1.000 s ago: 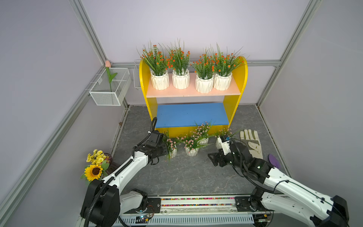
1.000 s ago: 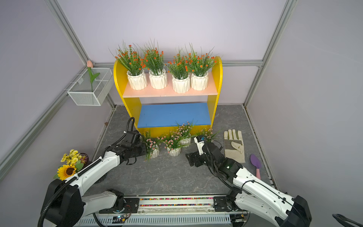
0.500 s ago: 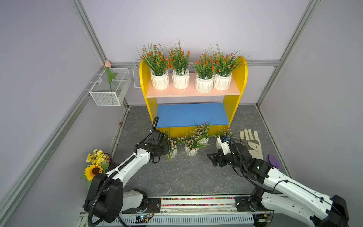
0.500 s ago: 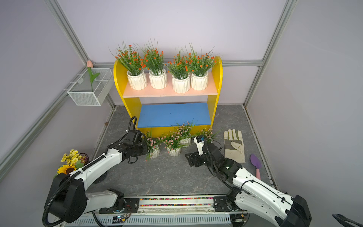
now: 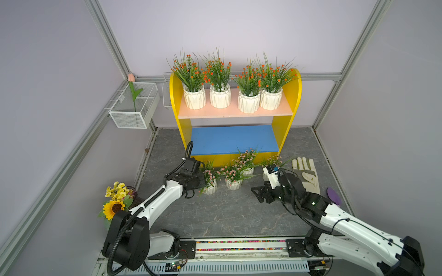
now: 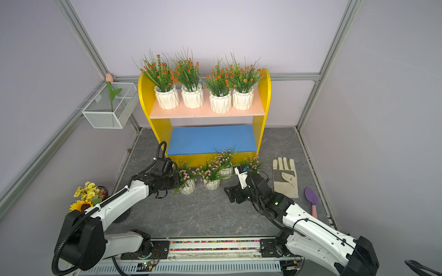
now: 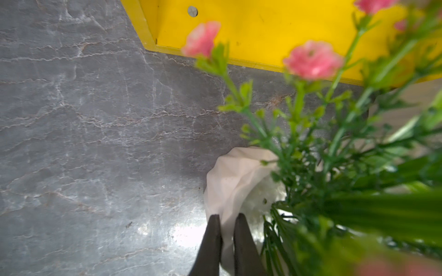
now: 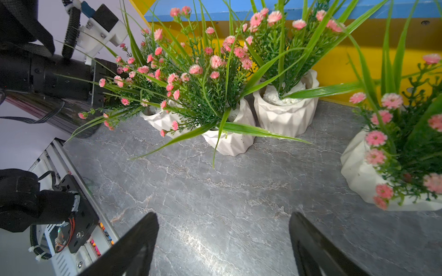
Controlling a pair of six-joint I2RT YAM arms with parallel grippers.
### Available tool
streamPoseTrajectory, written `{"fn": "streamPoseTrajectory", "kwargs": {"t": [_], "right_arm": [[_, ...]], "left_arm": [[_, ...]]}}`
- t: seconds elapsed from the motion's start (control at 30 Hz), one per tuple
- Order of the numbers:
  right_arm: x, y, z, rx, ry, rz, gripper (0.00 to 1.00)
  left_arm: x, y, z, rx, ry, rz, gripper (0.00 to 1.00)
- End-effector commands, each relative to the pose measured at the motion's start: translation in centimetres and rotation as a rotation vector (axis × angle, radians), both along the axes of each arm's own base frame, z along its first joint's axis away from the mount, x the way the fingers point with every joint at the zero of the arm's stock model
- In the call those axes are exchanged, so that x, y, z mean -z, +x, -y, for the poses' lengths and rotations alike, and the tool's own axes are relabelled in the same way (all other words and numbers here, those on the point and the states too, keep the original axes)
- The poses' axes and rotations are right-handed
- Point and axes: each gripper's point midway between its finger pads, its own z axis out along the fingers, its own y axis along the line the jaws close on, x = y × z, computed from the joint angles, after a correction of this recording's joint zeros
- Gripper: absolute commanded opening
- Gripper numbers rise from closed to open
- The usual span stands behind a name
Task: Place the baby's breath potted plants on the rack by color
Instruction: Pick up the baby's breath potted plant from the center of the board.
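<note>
Clamping pot [image 7: 230, 177] now, left end effector [image 7: 227, 216]

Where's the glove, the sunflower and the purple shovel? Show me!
glove [image 6: 285, 187], in a top view, on its palm.
sunflower [image 5: 114, 208], in a top view, on its brown middle.
purple shovel [image 6: 310, 194], in a top view, on its purple blade.

bare blue board [image 5: 234, 139] behind four pink-flowered pots [image 5: 233, 185]
</note>
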Motion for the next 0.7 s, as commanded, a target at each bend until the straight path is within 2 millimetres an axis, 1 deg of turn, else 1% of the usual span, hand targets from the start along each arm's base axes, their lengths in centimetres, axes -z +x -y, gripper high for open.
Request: {"fn": "streamPoseTrajectory", "kwargs": {"t": [0.0, 0.2, 0.47, 0.67], "right_arm": [[0.4, -0.3, -0.5, -0.024, 0.007, -0.001, 0.88], [0.3, -0.4, -0.4, -0.025, 0.004, 0.002, 0.88], [0.1, -0.4, -0.2, -0.026, 0.004, 0.011, 0.88], [0.2, -0.8, -1.0, -0.073, 0.023, 0.01, 0.88]], "left_arm": [[-0.9, -0.3, -0.6, -0.004, 0.024, 0.003, 0.0], [-2.4, -0.2, -0.6, -0.001, 0.014, 0.03, 0.0], [-5.9, 0.2, -0.4, 0.004, -0.013, 0.091, 0.0], [-7.7, 0.3, -0.2, 0.006, -0.038, 0.136, 0.0]]}}
